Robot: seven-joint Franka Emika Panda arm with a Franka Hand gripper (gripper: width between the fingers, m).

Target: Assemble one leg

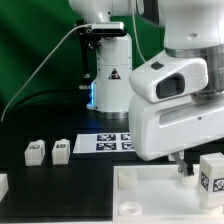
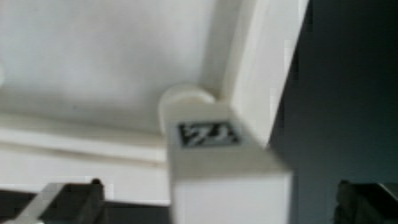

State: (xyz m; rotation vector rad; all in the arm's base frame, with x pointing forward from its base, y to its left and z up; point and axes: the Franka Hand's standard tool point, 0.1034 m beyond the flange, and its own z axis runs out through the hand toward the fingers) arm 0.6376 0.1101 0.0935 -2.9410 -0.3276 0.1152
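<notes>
A leg [image 2: 224, 175], a white block with a tag on its face, stands upright in the corner socket of the white tray-like piece [image 2: 107, 80]. My gripper [image 2: 214, 205] is open, and its two dark fingers straddle the leg with a gap on each side. In the exterior view the leg [image 1: 212, 175] stands at the tray's [image 1: 150, 188] right corner, with one finger [image 1: 183, 168] just to the exterior view's left of it. The other finger is hidden there.
Two more legs [image 1: 35, 151] [image 1: 61, 150] stand on the black table at the exterior view's left, and a third [image 1: 3, 185] sits at the left edge. The marker board [image 1: 105, 143] lies behind the tray. The arm's base [image 1: 108, 70] stands at the back.
</notes>
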